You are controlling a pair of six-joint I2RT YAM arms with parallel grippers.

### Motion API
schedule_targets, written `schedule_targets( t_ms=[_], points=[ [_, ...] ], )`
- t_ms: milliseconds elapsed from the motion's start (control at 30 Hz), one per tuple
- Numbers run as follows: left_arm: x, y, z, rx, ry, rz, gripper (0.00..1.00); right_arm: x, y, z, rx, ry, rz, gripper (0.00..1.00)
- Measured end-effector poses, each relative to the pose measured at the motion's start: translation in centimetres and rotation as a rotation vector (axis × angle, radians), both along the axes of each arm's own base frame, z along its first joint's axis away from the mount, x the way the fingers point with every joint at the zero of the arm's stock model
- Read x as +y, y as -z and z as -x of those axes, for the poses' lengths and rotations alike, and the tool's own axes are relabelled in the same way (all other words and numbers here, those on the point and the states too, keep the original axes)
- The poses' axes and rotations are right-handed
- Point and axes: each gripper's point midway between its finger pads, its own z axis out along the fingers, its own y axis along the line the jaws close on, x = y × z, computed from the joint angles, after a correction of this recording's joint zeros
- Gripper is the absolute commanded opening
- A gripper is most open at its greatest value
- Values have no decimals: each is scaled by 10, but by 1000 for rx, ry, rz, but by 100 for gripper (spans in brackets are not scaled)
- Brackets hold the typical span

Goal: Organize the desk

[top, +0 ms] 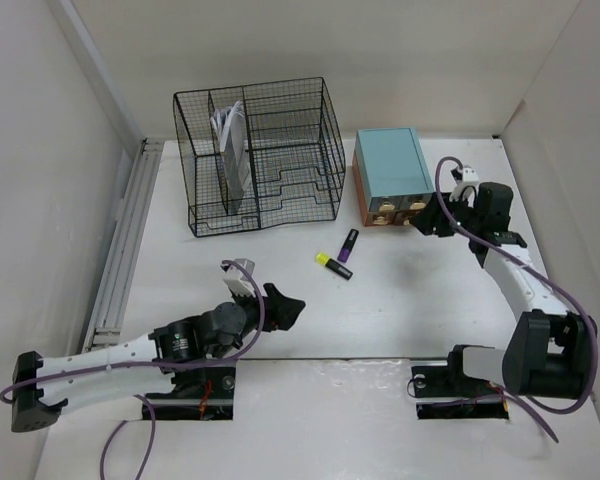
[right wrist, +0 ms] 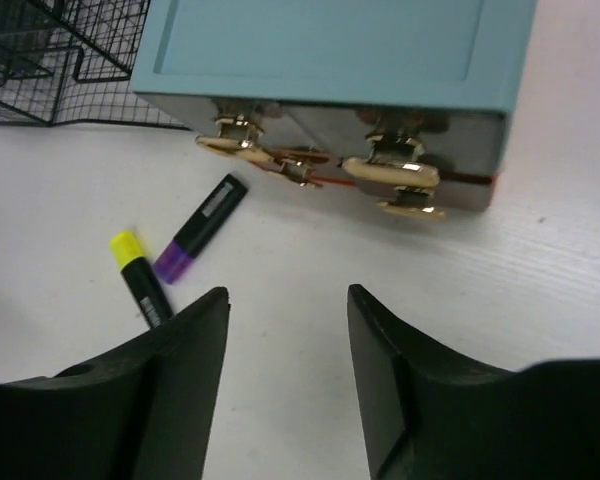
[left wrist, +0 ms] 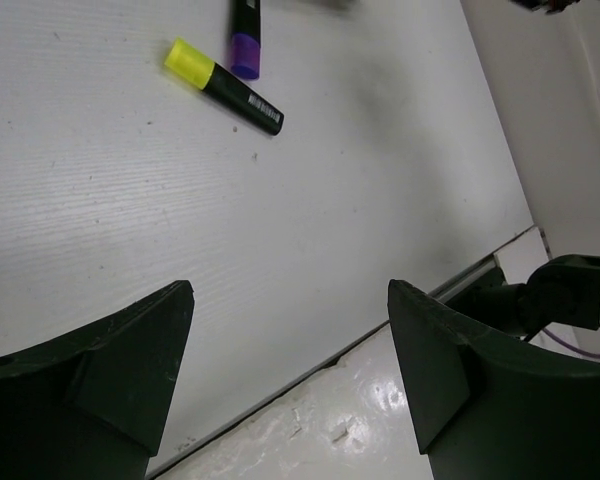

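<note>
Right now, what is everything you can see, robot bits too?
desk: one, white, under everything
wire organizer: one, black, far left
papers: a few, white, standing in the organizer
drawer box: one, teal with gold handles, right of the organizer
yellow highlighter: one, yellow cap, mid-desk
purple highlighter: one, purple cap, beside the yellow one
left end effector: one, black, open, near left
right end effector: one, black, open, facing the drawer box

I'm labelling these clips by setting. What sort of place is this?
Probably a robot test cell staged as an office workspace: a white desk boxed in by plain white walls, holding a black wire-mesh organizer, a teal drawer box, a yellow highlighter and a purple highlighter.
</note>
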Motion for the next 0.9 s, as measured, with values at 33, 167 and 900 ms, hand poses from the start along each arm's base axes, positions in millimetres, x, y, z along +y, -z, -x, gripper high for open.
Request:
schedule_targets(
  t_ms=[33,167,900],
  points=[
    [0,-2,0,-3,0,10,75,4,3,2,8,-2,-31,62],
    [1,-6,0,-8,-1,25,75,11,14,2,43,1,-111,67],
    [-5,-1,-2,-4,-1,12,75,-9,117,-29,333,188,-289,63]
  ],
)
